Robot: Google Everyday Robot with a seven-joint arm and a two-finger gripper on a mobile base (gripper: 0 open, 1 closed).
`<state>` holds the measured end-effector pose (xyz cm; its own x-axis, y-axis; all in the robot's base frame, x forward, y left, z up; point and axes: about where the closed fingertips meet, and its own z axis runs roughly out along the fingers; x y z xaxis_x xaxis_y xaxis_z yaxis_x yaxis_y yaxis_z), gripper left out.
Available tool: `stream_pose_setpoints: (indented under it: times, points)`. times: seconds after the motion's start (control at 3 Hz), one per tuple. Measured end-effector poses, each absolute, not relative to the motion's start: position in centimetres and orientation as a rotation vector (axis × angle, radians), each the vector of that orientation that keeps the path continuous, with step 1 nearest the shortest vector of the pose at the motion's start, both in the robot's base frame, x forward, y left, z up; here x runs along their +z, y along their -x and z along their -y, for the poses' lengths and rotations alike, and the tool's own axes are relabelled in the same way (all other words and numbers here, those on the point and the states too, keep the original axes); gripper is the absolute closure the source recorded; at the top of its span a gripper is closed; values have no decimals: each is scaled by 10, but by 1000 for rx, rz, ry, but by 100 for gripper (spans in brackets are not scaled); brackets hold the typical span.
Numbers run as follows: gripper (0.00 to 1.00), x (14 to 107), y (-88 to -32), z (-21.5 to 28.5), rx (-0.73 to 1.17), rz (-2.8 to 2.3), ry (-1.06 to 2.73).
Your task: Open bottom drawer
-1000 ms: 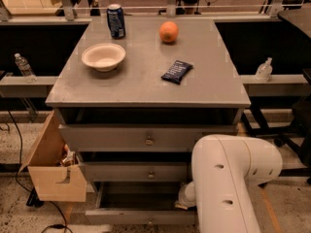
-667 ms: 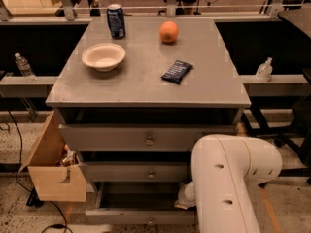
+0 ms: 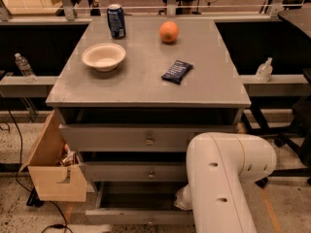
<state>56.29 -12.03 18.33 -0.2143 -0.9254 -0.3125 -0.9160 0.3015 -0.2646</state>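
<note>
The grey cabinet has three drawers. The bottom drawer (image 3: 131,216) stands pulled out toward me, its dark inside showing behind its slim front panel. Above it are the middle drawer (image 3: 131,171) and the top drawer (image 3: 121,138), each with a small round knob. My white arm (image 3: 221,178) reaches down in front of the cabinet's right side. My gripper (image 3: 181,198) is low at the right end of the bottom drawer, mostly hidden behind the arm.
On the cabinet top lie a white bowl (image 3: 103,56), a blue can (image 3: 116,21), an orange (image 3: 169,32) and a dark snack packet (image 3: 177,72). A cardboard box (image 3: 51,171) stands on the floor at the left. Water bottles (image 3: 24,67) sit on side ledges.
</note>
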Motion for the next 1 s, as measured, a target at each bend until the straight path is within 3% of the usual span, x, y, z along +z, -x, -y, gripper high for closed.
stream_pose_setpoints:
  times: [0.33, 0.67, 1.0]
  points:
    - [88, 185, -560, 118, -37, -2174, 1645]
    - [100, 184, -563, 118, -38, -2178, 1652]
    - [100, 179, -555, 119, -13, -2203, 1659]
